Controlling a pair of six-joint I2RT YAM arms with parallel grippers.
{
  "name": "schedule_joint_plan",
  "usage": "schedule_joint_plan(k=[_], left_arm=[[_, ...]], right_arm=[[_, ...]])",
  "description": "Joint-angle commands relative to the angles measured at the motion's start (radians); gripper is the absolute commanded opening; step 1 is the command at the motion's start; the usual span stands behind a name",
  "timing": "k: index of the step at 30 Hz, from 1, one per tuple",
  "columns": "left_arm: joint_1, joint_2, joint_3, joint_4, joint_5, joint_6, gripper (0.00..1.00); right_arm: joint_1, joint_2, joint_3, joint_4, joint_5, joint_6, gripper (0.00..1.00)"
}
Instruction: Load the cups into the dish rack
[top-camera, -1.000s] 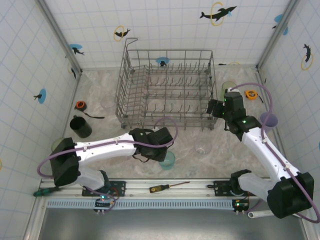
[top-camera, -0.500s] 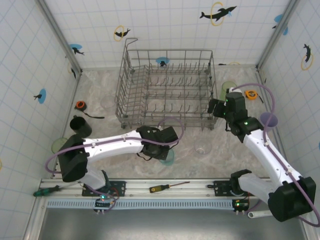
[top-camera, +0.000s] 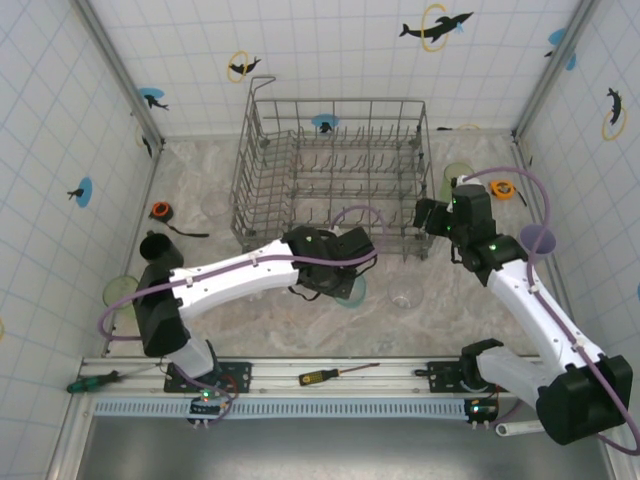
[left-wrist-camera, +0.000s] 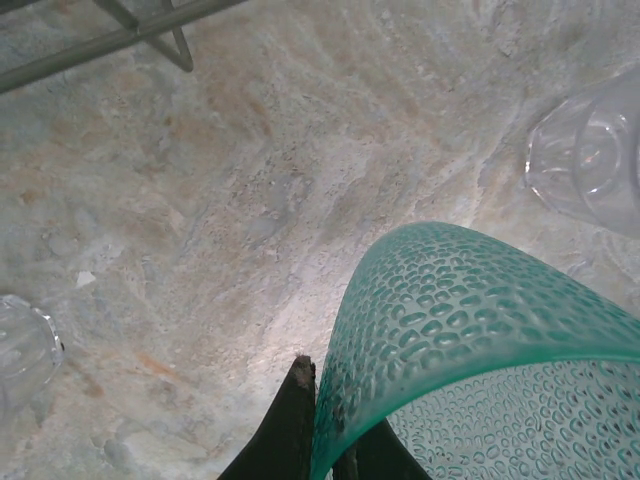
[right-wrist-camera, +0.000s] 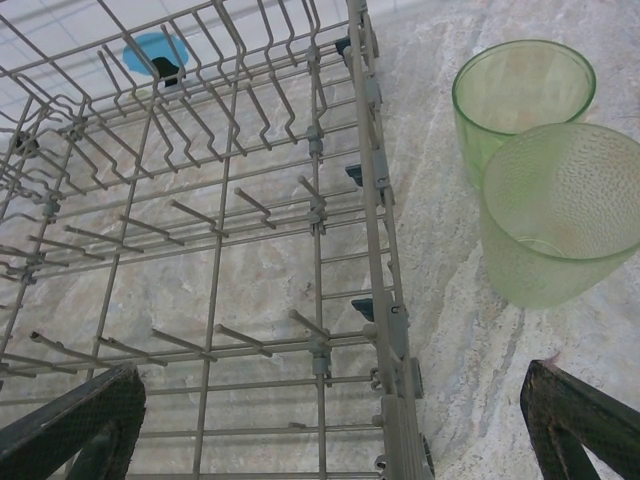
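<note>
Marbled tabletop (top-camera: 250, 330). Far centre: wire dish rack (top-camera: 340, 170); left: black mug (top-camera: 158, 248), orange tape measure (top-camera: 160, 210). Centre-right: clear glass (top-camera: 404, 293); right: lavender cup (top-camera: 537, 240), smooth pale green cup (right-wrist-camera: 520, 90) just beside dimpled pale green cup (right-wrist-camera: 560, 215).

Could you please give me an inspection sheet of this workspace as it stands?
Surface: marbled tabletop; no spills seen.
Job's things: dish rack holds no cups; teal cup in the left pincer; smooth green cup and dimpled green cup right of the rack; clear glass, lavender cup and black mug on the table.
Clutter: orange tape measure; screwdriver.
Grippers: left pincer shut on the teal cup's rim; right pincer open.
Cables: purple cable looping off each arm.
Surroundings: tiled walls, dolphin stickers.
</note>
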Motion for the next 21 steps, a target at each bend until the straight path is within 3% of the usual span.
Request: schedule_joint_plan(k=[1,13,21], left_arm=[[-0.005,0.033,0.088,-0.111,-0.030,0.033,0.00],[0.002,0.178,0.492,-0.279,-0.064,0.098,0.00],[0.024,0.172,0.559,-0.203,0.048,0.128,0.00]], right_arm=[[-0.004,0.017,0.012,-0.006,-0.025,-0.016,1.00],[-0.025,0.029,0.038,-0.046,-0.055,-0.051,1.00],[-0.033,0.009,0.046,-0.056,-0.065,-0.048,1.00]])
